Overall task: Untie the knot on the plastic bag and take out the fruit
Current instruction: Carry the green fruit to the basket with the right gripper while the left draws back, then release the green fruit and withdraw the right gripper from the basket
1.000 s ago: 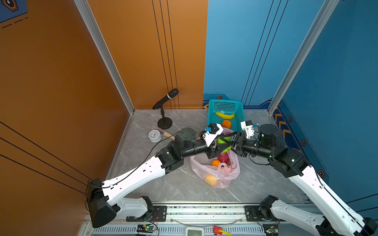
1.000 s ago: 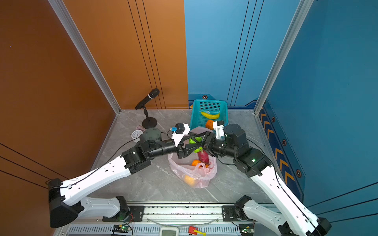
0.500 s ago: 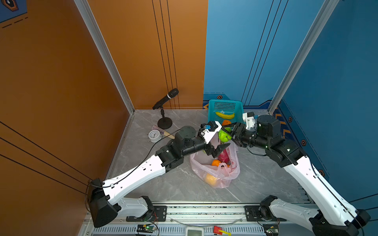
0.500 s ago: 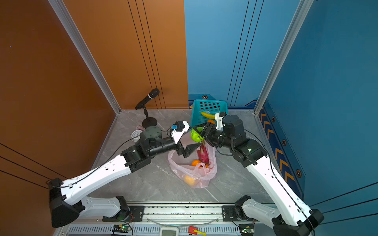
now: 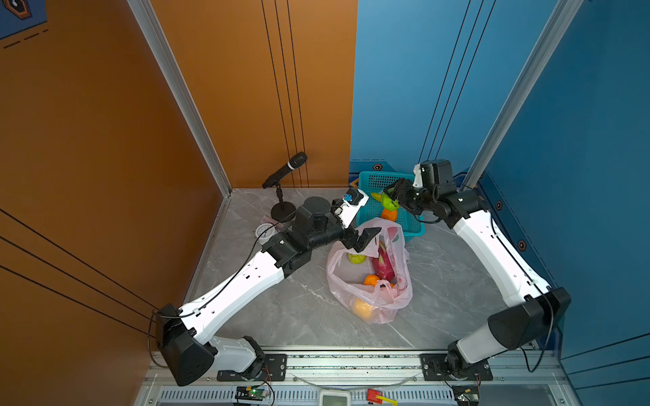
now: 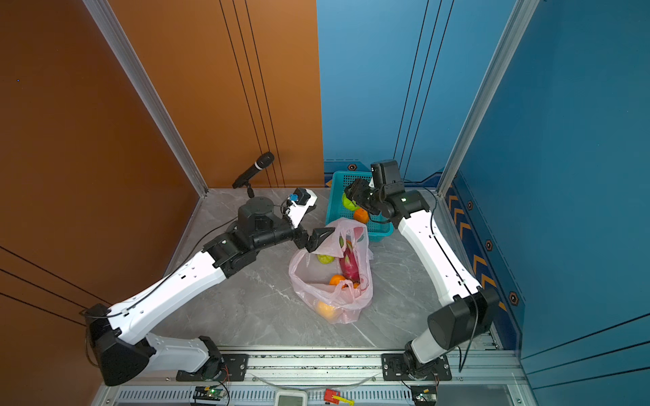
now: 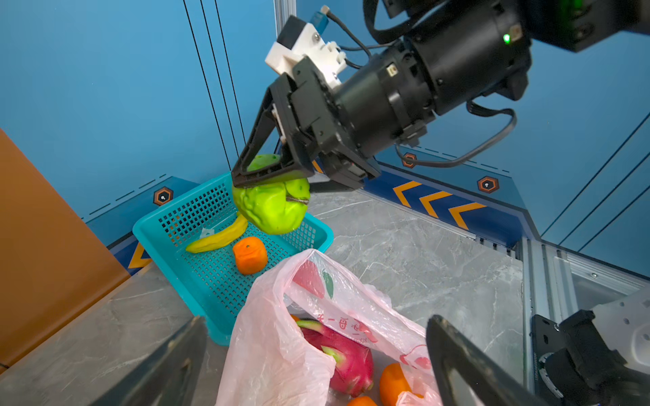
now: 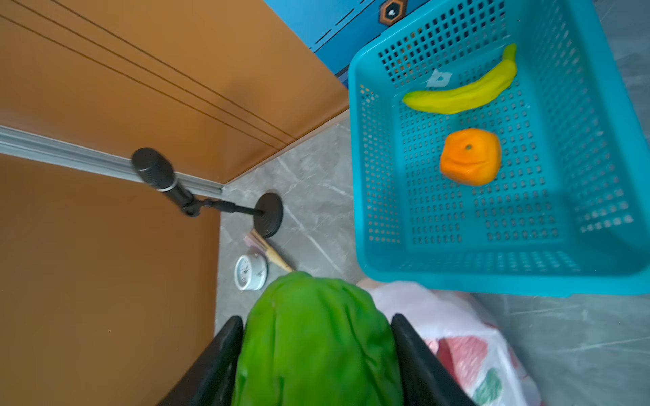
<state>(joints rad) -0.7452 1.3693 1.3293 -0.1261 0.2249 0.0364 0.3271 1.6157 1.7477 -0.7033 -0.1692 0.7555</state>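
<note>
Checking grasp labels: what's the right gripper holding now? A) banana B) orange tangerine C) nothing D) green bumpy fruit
D: in the right wrist view the right gripper has its jaws closed on both sides of the green bumpy fruit, while the banana and the tangerine lie loose in the teal basket.

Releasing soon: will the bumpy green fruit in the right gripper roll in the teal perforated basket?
Probably little: the green fruit looks lumpy and soft, creased in the right gripper. Walls of the teal basket should contain it.
</note>
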